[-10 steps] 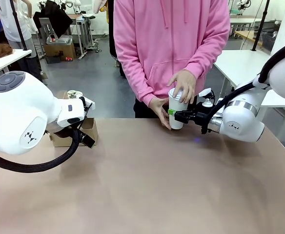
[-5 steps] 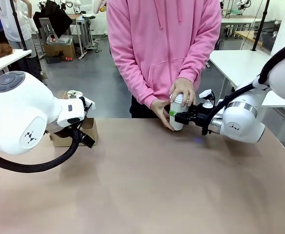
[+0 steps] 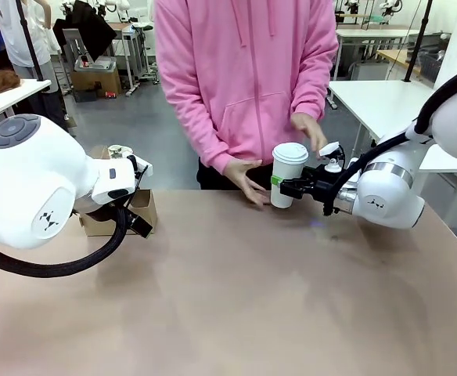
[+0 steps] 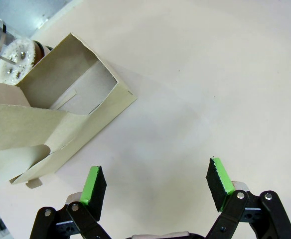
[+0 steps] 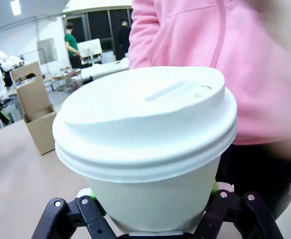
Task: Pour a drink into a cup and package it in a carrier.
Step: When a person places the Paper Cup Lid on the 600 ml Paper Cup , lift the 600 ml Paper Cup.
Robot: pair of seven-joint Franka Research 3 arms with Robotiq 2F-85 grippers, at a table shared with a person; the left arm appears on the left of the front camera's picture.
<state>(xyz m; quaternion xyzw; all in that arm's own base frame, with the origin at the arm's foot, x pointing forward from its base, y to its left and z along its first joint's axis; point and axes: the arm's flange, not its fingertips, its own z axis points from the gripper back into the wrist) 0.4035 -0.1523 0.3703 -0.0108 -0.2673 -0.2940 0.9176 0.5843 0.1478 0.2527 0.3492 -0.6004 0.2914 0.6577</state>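
The lidded cup (image 3: 289,174), well to the right of the carrier (image 3: 144,209), is clamped about the middle of its wall by the right pincer (image 3: 284,186); judged thin-walled, crushable and spill-prone, it warrants a light mid-wall grip, while the left pincer (image 4: 155,183) stands spread just beside the carrier.
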